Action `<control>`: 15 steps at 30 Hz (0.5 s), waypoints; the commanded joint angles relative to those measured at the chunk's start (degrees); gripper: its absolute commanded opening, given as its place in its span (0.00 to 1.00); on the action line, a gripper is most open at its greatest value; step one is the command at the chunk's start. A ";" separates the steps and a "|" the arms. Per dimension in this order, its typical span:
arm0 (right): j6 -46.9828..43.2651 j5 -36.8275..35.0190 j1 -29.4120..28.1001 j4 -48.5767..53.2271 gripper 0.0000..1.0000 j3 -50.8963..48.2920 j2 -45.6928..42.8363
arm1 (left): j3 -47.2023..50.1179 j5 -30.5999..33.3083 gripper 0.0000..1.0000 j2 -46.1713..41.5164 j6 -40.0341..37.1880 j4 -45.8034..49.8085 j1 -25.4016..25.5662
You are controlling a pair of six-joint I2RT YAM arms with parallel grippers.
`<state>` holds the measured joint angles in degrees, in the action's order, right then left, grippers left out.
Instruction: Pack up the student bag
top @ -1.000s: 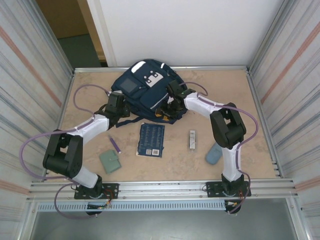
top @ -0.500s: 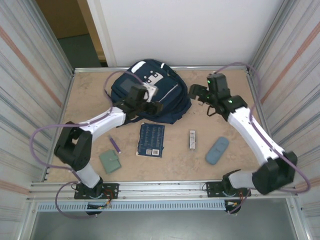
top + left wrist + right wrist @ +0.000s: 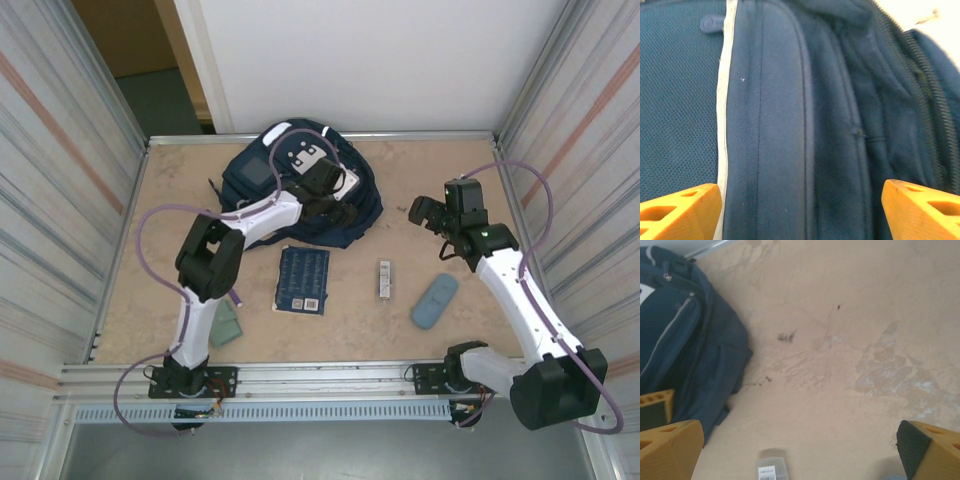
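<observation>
The student bag (image 3: 765,125) — zipper teeth (image 3: 932,110) visible from left wrist — left claw (image 3: 800,212), right claw (image 3: 800,450) gaping.

The right gripper's (image 3: 800,442) fingers (image 3: 670,447) stand wide apart over bare tabletop (image 3: 840,370), which lies free ahead of them and to their right. To their left the student bag (image 3: 685,345) blocks the way. A small labelled box (image 3: 772,471) sits at the wrist end of the gap. The left gripper's (image 3: 800,200) spread fingers (image 3: 680,207) hang close over the bag; its cloth and zipper (image 3: 935,125) span the gap between them and run past both.
</observation>
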<state>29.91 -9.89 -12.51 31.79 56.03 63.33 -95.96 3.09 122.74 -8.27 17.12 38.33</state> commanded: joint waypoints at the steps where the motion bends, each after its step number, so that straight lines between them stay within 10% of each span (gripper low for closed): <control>1: 0.50 3.79 -0.14 1.51 0.99 0.37 0.91 | -4.11 5.02 0.80 3.64 2.50 5.31 -0.15; 8: 0.24 6.27 -1.88 1.29 0.99 2.12 2.56 | -9.44 8.57 0.43 8.82 6.38 9.39 -0.58; 12: -0.76 6.57 -4.09 2.22 0.99 3.29 3.81 | -7.13 7.88 0.06 8.08 6.56 7.65 -0.84; 15: -1.04 5.42 -5.95 2.93 0.99 3.95 5.50 | -5.39 7.70 0.00 5.39 2.22 8.14 -0.75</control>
<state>29.69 -4.23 -17.19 33.08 57.91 67.53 -103.59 9.08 130.02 -3.09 22.31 38.48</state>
